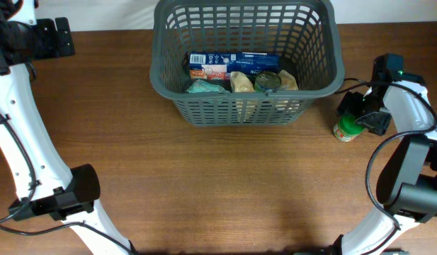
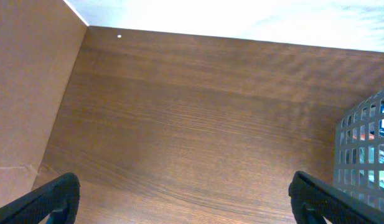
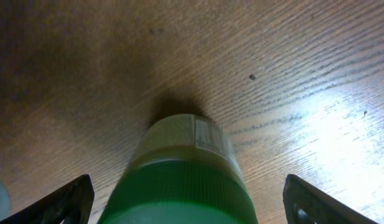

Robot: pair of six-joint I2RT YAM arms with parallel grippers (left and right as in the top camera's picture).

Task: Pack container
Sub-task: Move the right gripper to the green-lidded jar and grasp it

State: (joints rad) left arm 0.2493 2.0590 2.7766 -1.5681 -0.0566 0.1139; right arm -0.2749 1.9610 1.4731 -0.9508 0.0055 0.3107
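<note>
Overhead view: the right arm [image 1: 409, 152] stands at the right edge of the brown wooden surface [image 1: 204, 184]. It is bent back toward the far side, and the right gripper [image 1: 360, 113] points down at a small jar [image 1: 345, 129] with a green lid. The jar stands upright on the surface, just beside the right end of the basket [image 1: 239, 110] but not touching it.

In the right wrist view the jaws of the right gripper [image 3: 187, 199] are apart. One dark finger [image 3: 67, 199] is on each side of the jar [image 3: 185, 168], and a gap of bare wood shows on both sides, so they are not clamped on it.

The left arm [image 1: 20, 127] rises along the left edge, and the left gripper [image 1: 52, 37] is at the far left corner, well apart from the basket. In the left wrist view the jaws of the left gripper [image 2: 185, 199] are wide apart, with only bare wood between them. The slotted wall of the basket [image 2: 366, 149] shows at the right edge of this view.

The grey basket stands at the far middle of the surface. Inside it lie a blue box [image 1: 232, 62], a teal packet [image 1: 200, 87], a tan packet [image 1: 241, 82] and a can with a dark top [image 1: 268, 81]. Between the jar and the basket there is only the basket's own tall wall.
</note>
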